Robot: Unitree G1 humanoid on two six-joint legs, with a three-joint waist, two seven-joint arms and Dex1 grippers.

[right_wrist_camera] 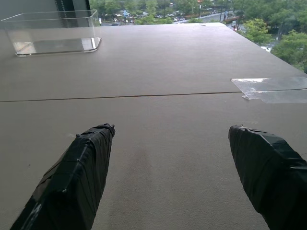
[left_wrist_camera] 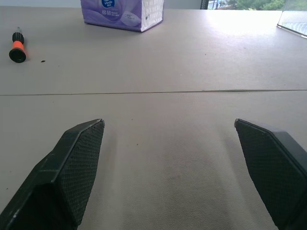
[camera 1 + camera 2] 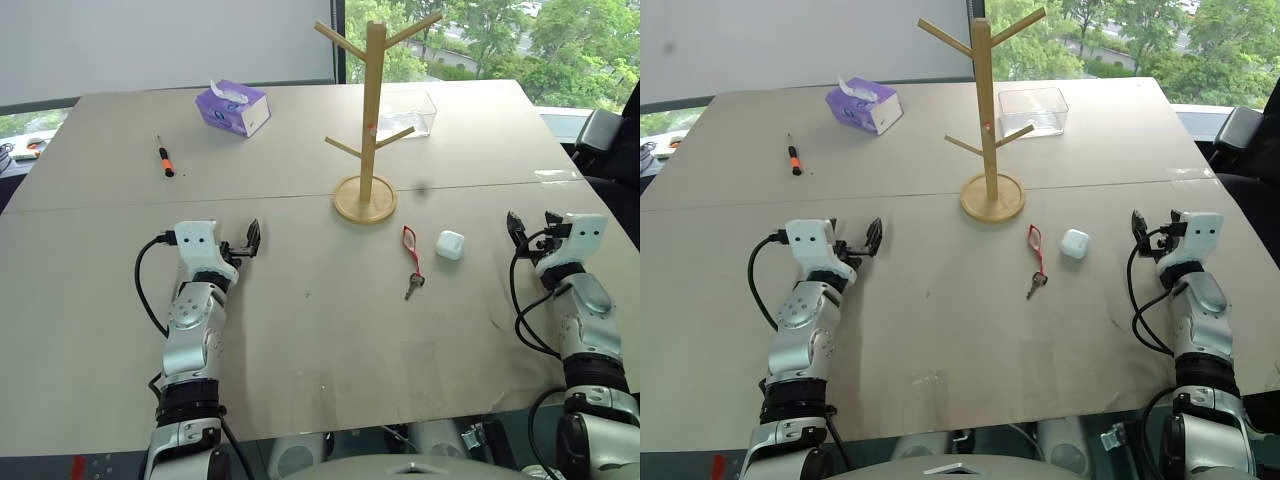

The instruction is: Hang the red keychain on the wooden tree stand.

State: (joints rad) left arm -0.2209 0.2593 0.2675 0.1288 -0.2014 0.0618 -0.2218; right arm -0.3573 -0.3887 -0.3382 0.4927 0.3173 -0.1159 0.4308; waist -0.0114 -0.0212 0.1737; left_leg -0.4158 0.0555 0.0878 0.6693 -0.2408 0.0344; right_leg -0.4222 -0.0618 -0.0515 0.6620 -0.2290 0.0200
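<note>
The right gripper [image 3: 531,229] hovers low over the table [image 3: 300,330] near its right edge, fingers spread wide and holding nothing; the right wrist view shows bare tabletop between its two black fingers [image 1: 81,167]. The left gripper [image 3: 248,240] sits likewise on the other side, jaws wide apart and empty, pointing forward.

The red keychain [image 3: 411,258] lies flat on the table, just in front of the wooden tree stand [image 3: 371,120], its strap loop toward the stand's round base and the small silver key at the near end. A white case [image 3: 449,245] rests just beside it on the right. A screwdriver [image 3: 164,157], a tissue box [image 3: 233,107] and a clear plastic box [image 3: 412,112] stand well apart at the far side.

By my reading, the task has not begun: no pick-up yet, nothing on the pegs. The right arm is the nearer one. The next move calls for swinging it inward past the white case, tipping the fingers downward and closing them on the thin strap, which lies flat and will likely need a precise pinch.
</note>
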